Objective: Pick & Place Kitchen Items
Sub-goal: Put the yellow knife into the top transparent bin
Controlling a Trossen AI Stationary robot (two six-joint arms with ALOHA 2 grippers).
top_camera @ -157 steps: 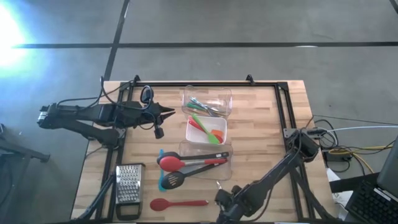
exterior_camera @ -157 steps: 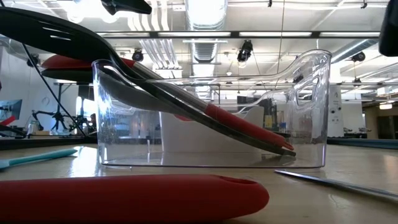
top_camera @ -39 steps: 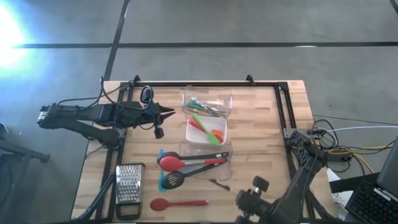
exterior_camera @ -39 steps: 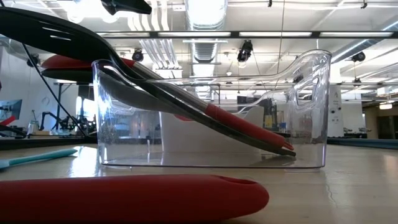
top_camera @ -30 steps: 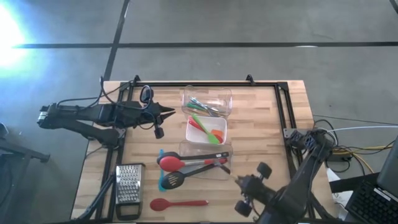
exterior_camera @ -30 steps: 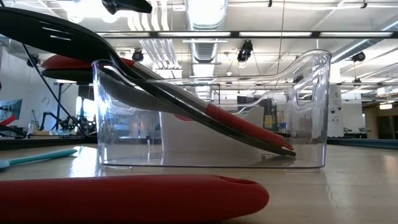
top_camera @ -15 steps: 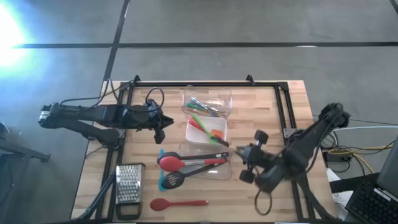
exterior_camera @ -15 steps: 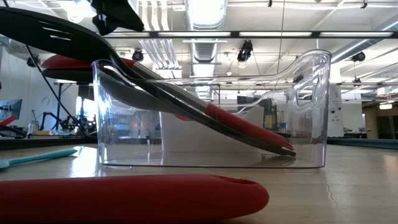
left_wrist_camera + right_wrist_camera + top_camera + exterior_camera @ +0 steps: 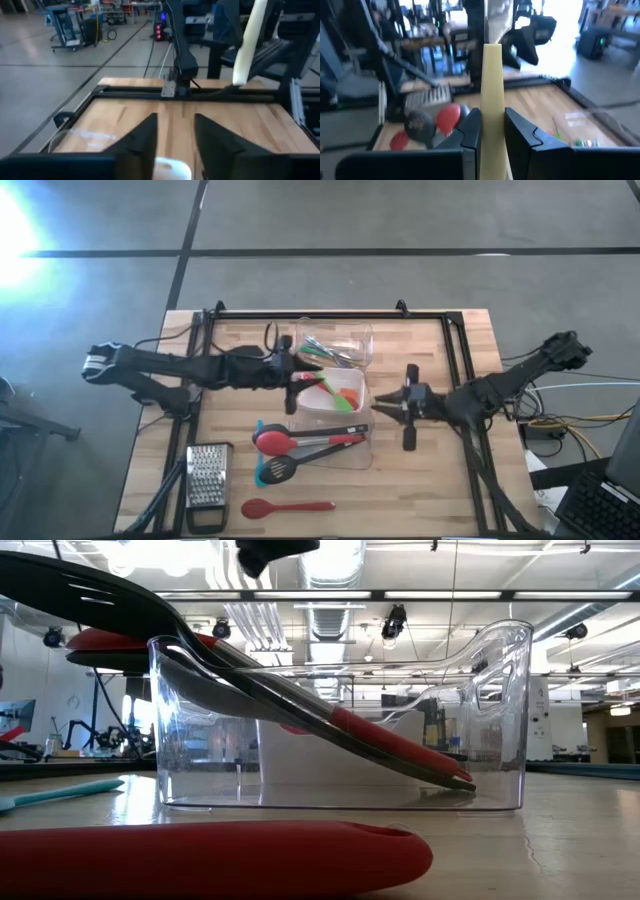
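Claw work centres on the right arm: the right claw (image 9: 386,406) is closed on a pale wood-handled tool (image 9: 492,107), whose flat handle stands between the two dark fingers (image 9: 470,131) in the right wrist view. In the high view this claw hangs just beside the right edge of the white middle tub (image 9: 331,393), apart from it, with the arm reaching in from the table's right side.

The left claw (image 9: 303,372) comes from the opposite side and sits at the left edge of the same tub, between it and the far clear tub (image 9: 333,342). Its fingers (image 9: 142,141) are parted with nothing between them; past them the left wrist view shows the pale tool held up by the other arm.

Green and orange small tools (image 9: 335,387) lie in the middle tub, and thin green and teal ones fill the far tub. The near clear tub (image 9: 330,442) holds a red spoon (image 9: 277,442) and black utensils whose heads stick out to the left. A slotted spoon (image 9: 277,471) lies on a teal piece just beside it. Near the front edge of the table (image 9: 430,490) lies a second red spoon (image 9: 282,507), with the box grater (image 9: 208,477) to its left.
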